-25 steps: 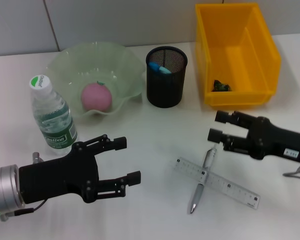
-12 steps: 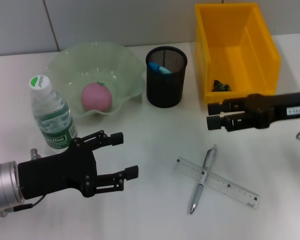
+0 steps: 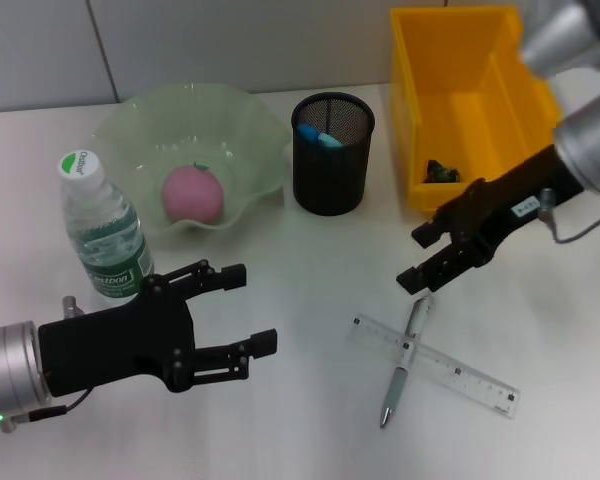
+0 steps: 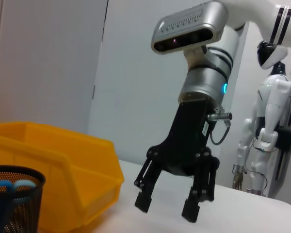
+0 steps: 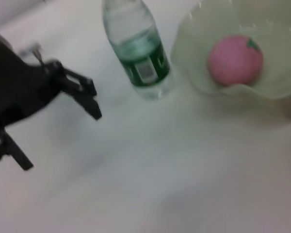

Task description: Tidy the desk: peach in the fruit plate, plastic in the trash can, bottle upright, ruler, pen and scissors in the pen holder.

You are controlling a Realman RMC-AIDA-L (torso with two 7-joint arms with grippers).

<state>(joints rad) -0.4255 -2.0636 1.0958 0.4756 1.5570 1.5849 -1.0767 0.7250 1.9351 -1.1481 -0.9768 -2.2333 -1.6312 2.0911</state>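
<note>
Right gripper (image 3: pixel 421 258): fingers spread wide, holding nothing; angled downward just above the upper end of the pen, between the pen holder and the trash bin; also seen in the left wrist view (image 4: pixel 167 206), open, hanging over the table beside the bin
Left gripper (image 3: pixel 248 311): fingers wide apart, empty; hovering low over the near-left table, in front of the bottle; in the right wrist view (image 5: pixel 58 126) it shows dark and open near the bottle
Pen (image 3: pixel 404 358): silver, lying flat on the table across the ruler, touching it
Ruler (image 3: pixel 460 373): clear, flat on the table under the pen, the two forming a cross
Pen holder (image 3: pixel 332 157): black mesh cup, upright, between the fruit plate and the bin; blue handles (image 3: pixel 318 136) show inside, probably the scissors
Peach (image 3: pixel 193 194): pink, resting in the middle of the fruit plate
Fruit plate (image 3: pixel 130 125): pale green wavy bowl at the back left
Bottle (image 3: pixel 105 232): standing upright, white cap on, just beside the plate's front-left rim
Trash bin (image 3: pixel 528 102): yellow box at the back right; a small dark crumpled bit (image 3: pixel 441 172) lies in its near corner
Table (image 3: pixel 310 420): white surface
</note>
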